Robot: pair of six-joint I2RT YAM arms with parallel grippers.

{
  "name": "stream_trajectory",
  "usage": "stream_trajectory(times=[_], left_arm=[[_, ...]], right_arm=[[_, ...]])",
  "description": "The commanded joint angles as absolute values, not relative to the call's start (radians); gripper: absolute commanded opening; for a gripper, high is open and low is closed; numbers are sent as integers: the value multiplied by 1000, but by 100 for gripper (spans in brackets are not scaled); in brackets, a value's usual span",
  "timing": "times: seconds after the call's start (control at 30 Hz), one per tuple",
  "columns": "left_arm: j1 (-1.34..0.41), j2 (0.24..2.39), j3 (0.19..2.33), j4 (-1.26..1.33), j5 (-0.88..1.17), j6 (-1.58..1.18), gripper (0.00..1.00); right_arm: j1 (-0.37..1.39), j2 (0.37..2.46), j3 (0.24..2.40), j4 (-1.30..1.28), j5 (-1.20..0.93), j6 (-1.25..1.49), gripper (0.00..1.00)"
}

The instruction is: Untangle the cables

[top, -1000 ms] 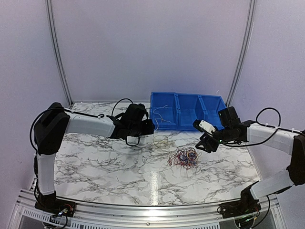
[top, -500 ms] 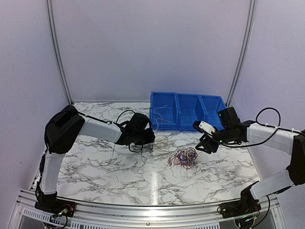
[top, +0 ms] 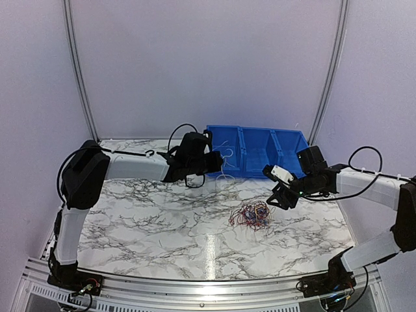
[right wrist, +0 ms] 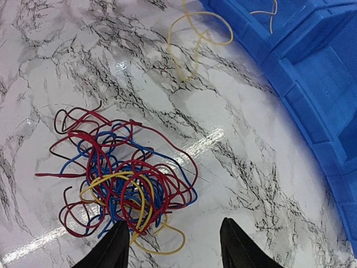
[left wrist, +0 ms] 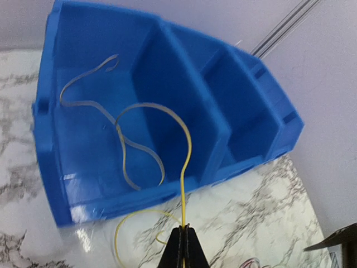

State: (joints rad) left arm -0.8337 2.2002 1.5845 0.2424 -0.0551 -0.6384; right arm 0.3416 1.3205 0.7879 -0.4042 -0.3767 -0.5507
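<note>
The cables are mostly one tangled bunch of red, blue and yellow wires on the marble table, seen close in the right wrist view. My right gripper hangs open above the table by the bunch's back right edge, holding nothing. A single yellow cable is pinched in my left gripper, which is shut on it at the front of the blue bin. That cable arcs up over the bin's left compartment, and its loose loops trail on the table.
The blue three-compartment bin stands at the back right of the table. A pale cable lies curled in its left compartment. White walls and metal rails close in the back and sides.
My left gripper has shut on the yellow cable and moved back and right toward the bin, drawing the cable up. The right arm and the bunch have not moved.
</note>
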Motion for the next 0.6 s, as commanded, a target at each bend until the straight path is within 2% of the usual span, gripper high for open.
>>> stream_trajectory(times=[0.0, 0.37, 0.57], left_arm=[[-829, 2185, 1747, 304, -85, -477, 0], [-755, 2423, 2255, 275, -197, -330, 0], [-715, 2550, 2347, 273, -221, -354, 0]], right_arm=[[333, 1334, 809, -411, -388, -556, 56], [333, 1354, 810, -413, -385, -554, 56], [332, 1363, 809, -411, -380, -556, 56]])
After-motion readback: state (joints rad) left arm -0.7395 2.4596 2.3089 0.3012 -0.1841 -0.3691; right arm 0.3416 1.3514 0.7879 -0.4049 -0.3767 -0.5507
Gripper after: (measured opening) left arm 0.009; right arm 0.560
